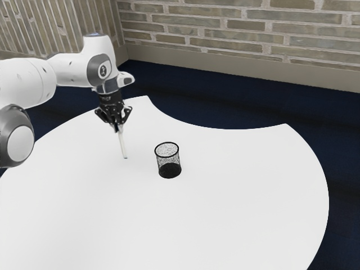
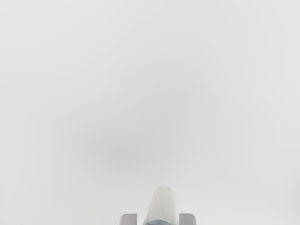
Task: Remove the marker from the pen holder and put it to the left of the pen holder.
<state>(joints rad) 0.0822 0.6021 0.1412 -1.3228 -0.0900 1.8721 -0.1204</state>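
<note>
At the exterior view's left, the black gripper [image 1: 119, 127] points down over the table, shut on the upper end of a white marker [image 1: 123, 144]. The marker hangs nearly upright below it; whether its lower tip touches the table I cannot tell. In the wrist view the marker [image 2: 161, 206] lies between the two grey fingertips of the gripper [image 2: 158, 219]. A black mesh pen holder [image 1: 169, 170] stands upright on the table, apart from the marker and on the exterior view's right of it.
The white table [image 1: 225, 197] has a curved outline, with an inward-curving far edge behind the pen holder. Dark blue floor and a brick wall lie beyond it. In the wrist view the table surface [image 2: 150, 93] is plain white.
</note>
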